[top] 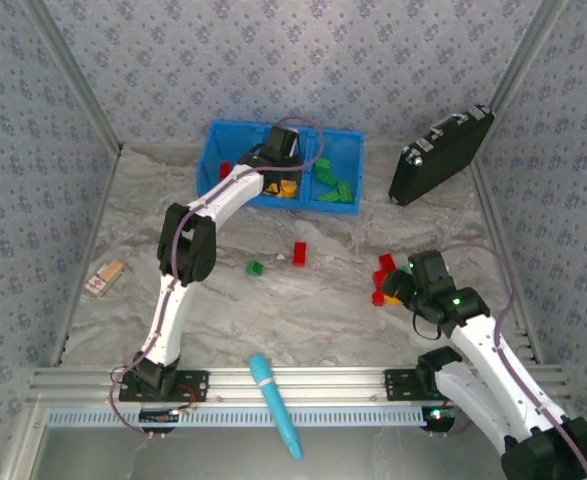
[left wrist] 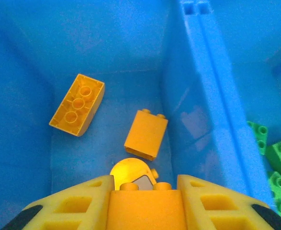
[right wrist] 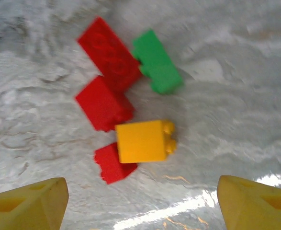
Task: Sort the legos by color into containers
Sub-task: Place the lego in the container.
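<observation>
I see the blue bin (top: 235, 140) at the far side of the table (top: 213, 300), 3 compartments side by side. The left one holds a red brick (top: 225, 170), the right one green bricks (top: 333, 188). In the middle one lie a studded orange-yellow brick (left wrist: 77, 104) and a tall orange-yellow block (left wrist: 146, 134) on its side. Above them my left end effector (left wrist: 145, 184) pinches a held orange-yellow brick (left wrist: 144, 211). Near my right arm, red bricks (right wrist: 102, 103), a green brick (right wrist: 155, 61) and a loose orange-yellow brick (right wrist: 145, 141) crowd together. A lone red brick (top: 299, 254) and a small green brick (top: 255, 267) sit mid-table.

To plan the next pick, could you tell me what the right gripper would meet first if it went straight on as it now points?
Most likely the orange-yellow brick, centred ahead of the open right gripper, though depth is hard to judge here.
</observation>
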Controlling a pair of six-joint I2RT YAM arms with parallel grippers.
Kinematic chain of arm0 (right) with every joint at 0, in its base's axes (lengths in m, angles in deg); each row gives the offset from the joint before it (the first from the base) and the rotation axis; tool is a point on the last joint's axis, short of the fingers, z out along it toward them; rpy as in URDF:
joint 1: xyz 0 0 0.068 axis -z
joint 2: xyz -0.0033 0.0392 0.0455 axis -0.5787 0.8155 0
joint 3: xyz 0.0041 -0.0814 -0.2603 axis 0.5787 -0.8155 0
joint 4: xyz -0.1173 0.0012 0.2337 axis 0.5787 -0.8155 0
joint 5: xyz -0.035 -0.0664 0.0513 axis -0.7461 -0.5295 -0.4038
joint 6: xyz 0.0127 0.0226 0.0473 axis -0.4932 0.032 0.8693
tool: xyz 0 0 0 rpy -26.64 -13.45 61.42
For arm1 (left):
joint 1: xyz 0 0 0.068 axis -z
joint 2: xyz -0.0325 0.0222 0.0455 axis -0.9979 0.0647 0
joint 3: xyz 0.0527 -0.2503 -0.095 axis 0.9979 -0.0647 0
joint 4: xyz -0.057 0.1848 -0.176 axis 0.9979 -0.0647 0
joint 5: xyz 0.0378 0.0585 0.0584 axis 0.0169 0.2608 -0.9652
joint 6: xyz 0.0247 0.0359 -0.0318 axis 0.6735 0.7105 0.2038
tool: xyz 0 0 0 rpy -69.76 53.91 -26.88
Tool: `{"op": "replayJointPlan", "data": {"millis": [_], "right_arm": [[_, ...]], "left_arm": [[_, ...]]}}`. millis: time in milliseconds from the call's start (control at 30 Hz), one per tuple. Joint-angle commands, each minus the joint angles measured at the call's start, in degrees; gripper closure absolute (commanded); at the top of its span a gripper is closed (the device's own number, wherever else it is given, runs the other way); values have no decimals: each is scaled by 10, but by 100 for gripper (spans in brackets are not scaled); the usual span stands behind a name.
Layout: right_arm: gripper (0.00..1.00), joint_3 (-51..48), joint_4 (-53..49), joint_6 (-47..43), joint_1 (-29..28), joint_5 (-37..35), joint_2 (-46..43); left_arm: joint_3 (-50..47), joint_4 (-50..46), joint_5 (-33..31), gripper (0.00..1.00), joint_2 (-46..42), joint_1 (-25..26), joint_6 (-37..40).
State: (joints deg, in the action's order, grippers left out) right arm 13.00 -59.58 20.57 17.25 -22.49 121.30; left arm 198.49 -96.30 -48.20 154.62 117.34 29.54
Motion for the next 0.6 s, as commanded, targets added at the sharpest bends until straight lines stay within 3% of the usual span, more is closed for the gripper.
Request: {"op": "replayJointPlan", "data": {"millis": [0,167,333,567], "right_arm": [[17,-37,12,68,18,23,-24],[17,-58,33,43,44,19,-9],[16,-59,51,11,56,26,4],[18,-63,94,-32,60,50,27]], "left_arm": [[30,-30,10,69,25,-1,21],[36,-29,15,66,33,-2,26],[41,-31,9,36,39,-4,21],[49,-47,-2,22,32,-4,29]]}}
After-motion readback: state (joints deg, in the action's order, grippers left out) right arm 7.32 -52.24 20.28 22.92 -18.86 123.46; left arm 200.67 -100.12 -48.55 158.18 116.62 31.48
